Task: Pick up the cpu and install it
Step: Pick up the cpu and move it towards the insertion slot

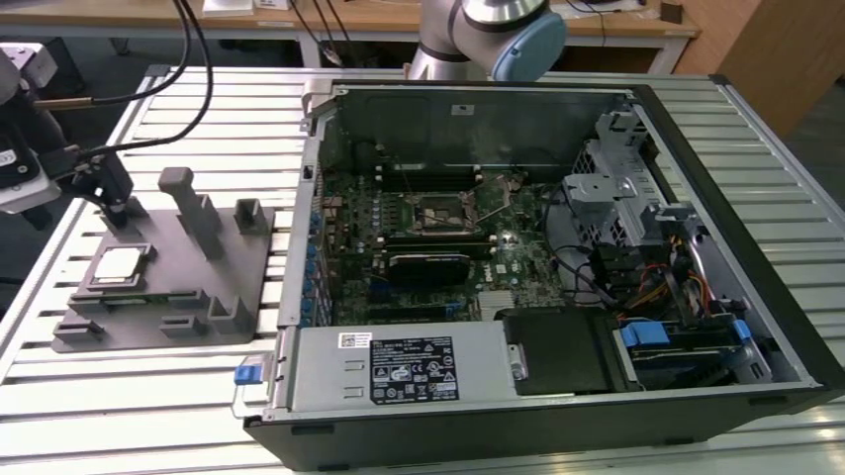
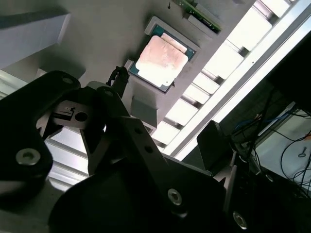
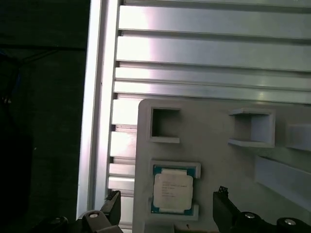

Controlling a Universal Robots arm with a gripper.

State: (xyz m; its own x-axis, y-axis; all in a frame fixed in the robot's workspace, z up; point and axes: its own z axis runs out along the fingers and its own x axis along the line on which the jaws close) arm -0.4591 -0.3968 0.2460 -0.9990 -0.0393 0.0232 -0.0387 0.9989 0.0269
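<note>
just below the wide-open, empty pincer [image 3: 168,193] lies the square, pale-silver, green-edged cpu [image 3: 171,187] in its tray [image 3: 218,145].

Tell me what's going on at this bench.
A robot arm is going for the cpu, which lies in its nest on the grey tray beside the open computer case. The gripper hangs over the chip, open, with one finger to either side and not gripping it. The cpu is not yet lifted, and the motherboard socket looks open.
</note>
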